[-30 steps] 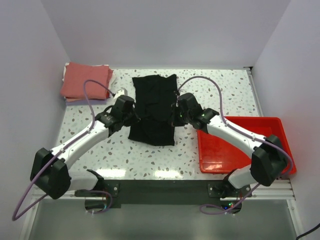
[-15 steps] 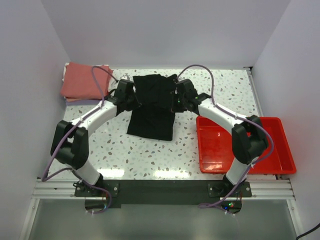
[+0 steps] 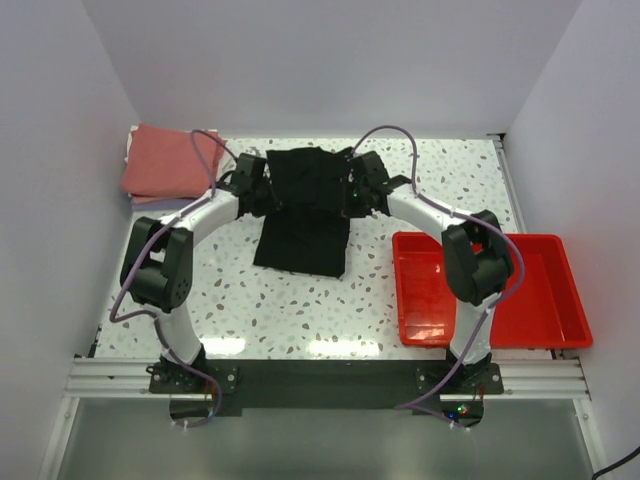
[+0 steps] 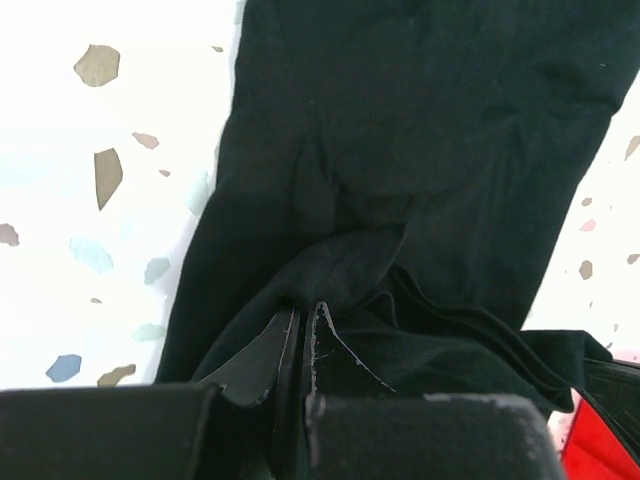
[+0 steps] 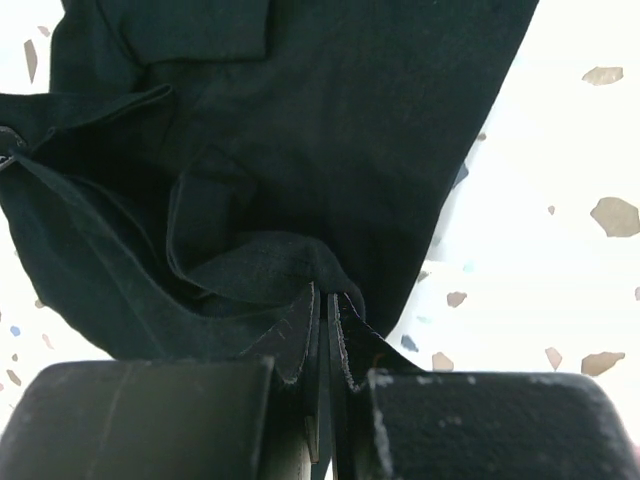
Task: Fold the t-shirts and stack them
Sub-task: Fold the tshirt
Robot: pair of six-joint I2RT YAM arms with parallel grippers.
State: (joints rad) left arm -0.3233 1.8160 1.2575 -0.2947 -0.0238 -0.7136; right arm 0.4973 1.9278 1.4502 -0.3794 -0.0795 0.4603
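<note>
Jaws on left gripper (image 4: 303,322) and right gripper (image 5: 325,300) are clamping thin pinches of black t-shirt (image 3: 305,215) at opposite edges; uneven pulling is risking slippage, skewing the fold.

Top view: L gripper (image 3: 262,192) & R gripper (image 3: 352,195) tips lost, black against black t-shirt (image 3: 305,215); jaw gap unreadable there. Far-left corner: beneath salmon-red t-shirt (image 3: 168,162), lower t-shirts (image 3: 150,198) show only thin pale edges, count too small to tell. R arm elbow (image 3: 478,268) covers part of red tray (image 3: 545,310) by right edge. Wrist views: black t-shirt cut off by frame edges, pinched folds bury the fingertips; tray just a corner sliver in left wrist view.
</note>
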